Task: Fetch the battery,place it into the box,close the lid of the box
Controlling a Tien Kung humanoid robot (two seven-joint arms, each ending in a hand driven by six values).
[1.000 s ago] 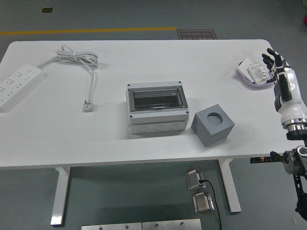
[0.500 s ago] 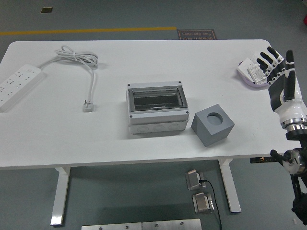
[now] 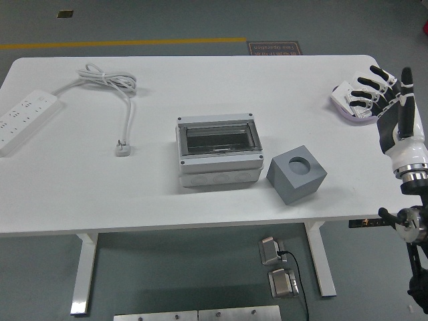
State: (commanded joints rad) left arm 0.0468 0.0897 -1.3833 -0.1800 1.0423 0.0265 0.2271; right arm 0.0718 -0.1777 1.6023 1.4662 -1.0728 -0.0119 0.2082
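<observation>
Battery in tray under spread, empty fingers of right hand

Workshop or lab: grey floor with yellow line.

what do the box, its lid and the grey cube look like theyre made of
Box: likely matte light-grey moulded plastic, with screws at its corners. Lid: clear, smoky plastic; the inside shows through. Grey cube: dull grey, no shine, round hole on top; plastic or foam, can't tell.
</observation>
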